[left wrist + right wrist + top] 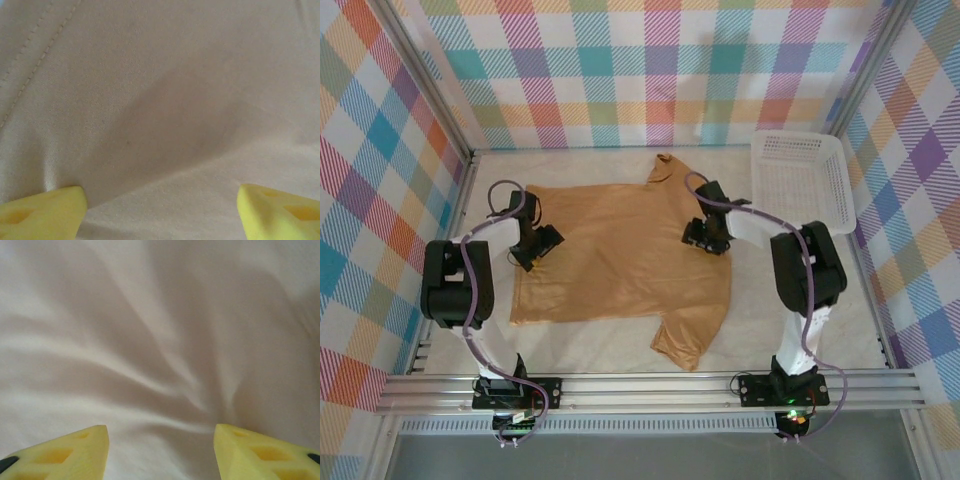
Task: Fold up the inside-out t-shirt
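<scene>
A plain orange-brown short-sleeved t-shirt of soft fabric (620, 250) lies spread flat across the middle of the top external view on the cream-covered table (570, 345). It is turned sideways, with its straight hem running down the left of the frame. One sleeve (688, 340) juts toward the lower centre-right, and the other is a small bunched flap at the upper centre (665, 165). The body is mostly smooth, with only faint ripples. The black left pincer (535, 250) sits over the t-shirt's left edge. In the left wrist view its yellow fingertips (40, 212) stand wide apart and released, with nothing between them, low over tan cloth crossed by a stitched seam (37, 60) at upper left. The right pincer (708, 238) is at the t-shirt's right edge. Its yellow fingertips (60, 455) are likewise parted and empty above pale, creased cloth (t-shirt or table cover, I cannot tell). A white plastic mesh basket (800, 170) stands at upper right, apart from the t-shirt.
</scene>
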You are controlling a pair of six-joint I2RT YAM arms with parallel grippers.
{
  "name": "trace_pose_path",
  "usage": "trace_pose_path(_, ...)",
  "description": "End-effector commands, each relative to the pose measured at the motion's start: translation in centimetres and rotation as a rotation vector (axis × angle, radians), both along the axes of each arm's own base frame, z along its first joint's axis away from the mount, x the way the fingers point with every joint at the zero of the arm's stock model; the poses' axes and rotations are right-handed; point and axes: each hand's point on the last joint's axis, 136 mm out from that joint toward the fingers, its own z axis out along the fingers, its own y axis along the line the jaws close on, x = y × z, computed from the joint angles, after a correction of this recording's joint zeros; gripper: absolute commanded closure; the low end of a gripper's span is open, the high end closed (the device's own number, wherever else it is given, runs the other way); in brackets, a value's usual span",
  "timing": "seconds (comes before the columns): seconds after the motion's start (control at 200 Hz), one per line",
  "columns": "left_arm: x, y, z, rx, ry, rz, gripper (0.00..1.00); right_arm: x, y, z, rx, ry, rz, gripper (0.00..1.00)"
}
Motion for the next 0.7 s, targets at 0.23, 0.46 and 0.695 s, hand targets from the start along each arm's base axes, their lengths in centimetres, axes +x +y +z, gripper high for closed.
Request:
trace_pose_path(0.23, -2.7, 1.0, 4.9, 0.050, -0.057, 0.021, 0.19, -0.3, -0.4, 5.6, 0.012, -0.088, -0.022, 0.44)
trace_pose_path(0.46, -1.4, 0.6, 9.0, 0.068, -0.180, 0.005, 0.21, 12.4, 4.6, 8.7, 0.056, -0.356, 0.061, 0.50)
trace_pose_path(0.695, -0.2, -0.9, 8.2, 0.028, -0.192, -0.027, 0.23, 22.6, 8.0, 6.7, 0.039, -0.417, 0.087, 0.51)
